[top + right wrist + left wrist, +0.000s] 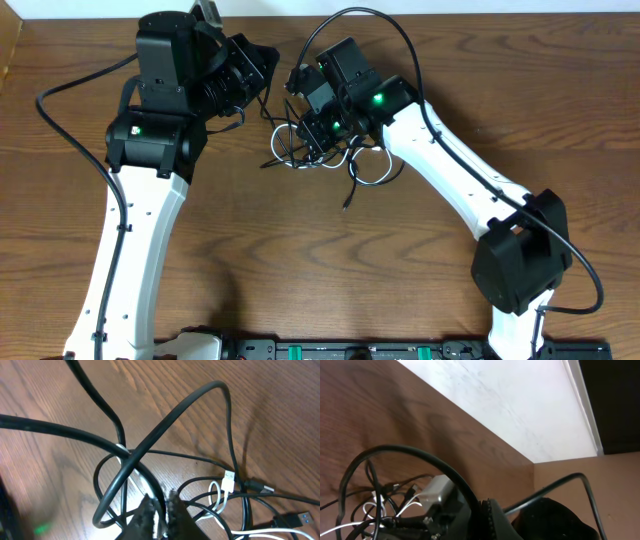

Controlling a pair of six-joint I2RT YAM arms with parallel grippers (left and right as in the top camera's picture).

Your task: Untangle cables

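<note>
- Basically the cables (290, 155) sit knotted at the table's far middle, under the right claw (160, 505).
- Right claw is pinched together on one strand, it seems; left claw (268, 68) is closed, a black cable in it.
- Risk: a pull could drag the whole clump or tighten the knot, since loops cross.
- Brown wood table (300, 270), white wall (520, 405) behind.
</note>
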